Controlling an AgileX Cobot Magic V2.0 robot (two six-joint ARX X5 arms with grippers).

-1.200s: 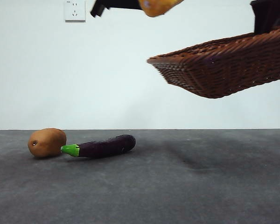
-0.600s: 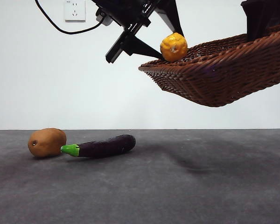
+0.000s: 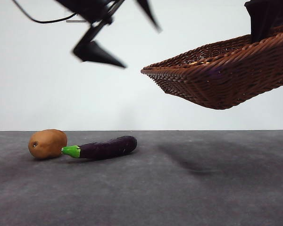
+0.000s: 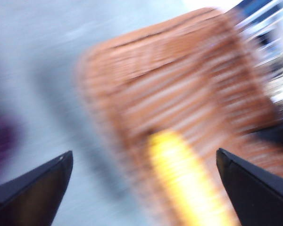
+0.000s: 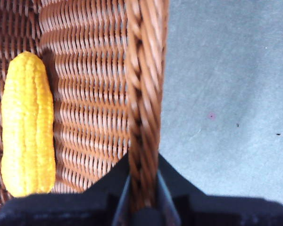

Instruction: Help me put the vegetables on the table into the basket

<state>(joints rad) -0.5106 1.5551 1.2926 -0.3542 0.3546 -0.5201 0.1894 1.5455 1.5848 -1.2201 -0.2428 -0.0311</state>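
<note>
The basket (image 3: 226, 77) hangs tilted in the air at the right, and my right gripper (image 3: 269, 19) is shut on its braided rim (image 5: 144, 117). The yellow corn (image 5: 27, 125) lies inside the basket; it also shows blurred in the left wrist view (image 4: 184, 183). My left gripper (image 3: 141, 47) is open and empty, high up just left of the basket. The brown potato (image 3: 47, 143) and the purple eggplant (image 3: 104, 147) lie touching on the table (image 3: 179, 188) at the left.
A white wall stands behind the table. A black cable (image 3: 37, 20) hangs from the left arm at the top left. The basket casts a shadow on the table under it (image 3: 203, 157).
The corn has left my left gripper and now lies in the basket. The left gripper has moved down and to the left, away from the basket rim. Potato and eggplant have not moved.
</note>
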